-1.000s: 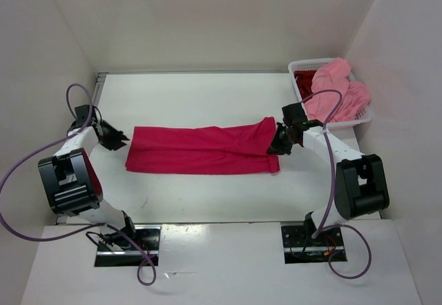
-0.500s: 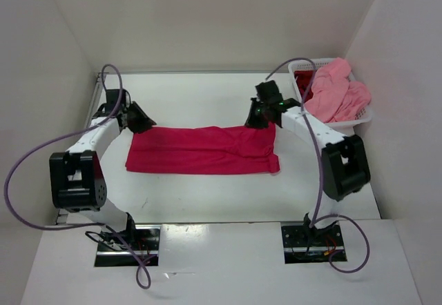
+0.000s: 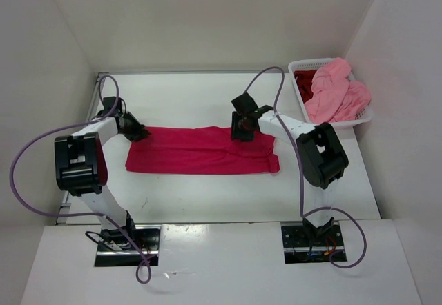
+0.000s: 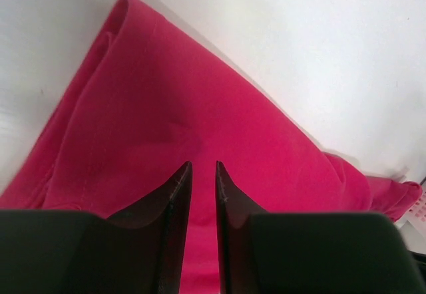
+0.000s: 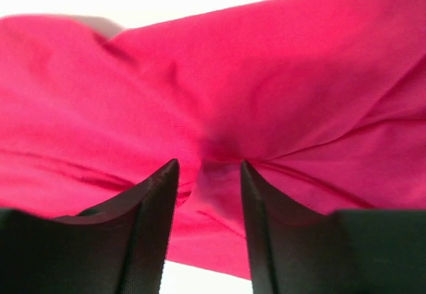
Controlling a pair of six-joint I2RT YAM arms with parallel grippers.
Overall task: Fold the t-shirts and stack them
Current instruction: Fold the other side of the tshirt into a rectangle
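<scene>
One crimson-pink t-shirt (image 3: 204, 150) lay as a long strip across the bench (image 3: 207, 194), seemingly mid-fold. The right pincer (image 5: 209, 164) stood parted above its far edge, holding nothing. The left pincer (image 4: 200, 165) sat narrow at the left corner, and I could not tell whether it gripped cloth. Next probably meant pinching an end and folding crosswise.

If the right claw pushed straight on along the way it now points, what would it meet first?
The bright crimson-pink cloth t-shirt: a bunched wrinkle of it sits directly ahead of the right claw, possibly in contact; depth is unclear.
</scene>
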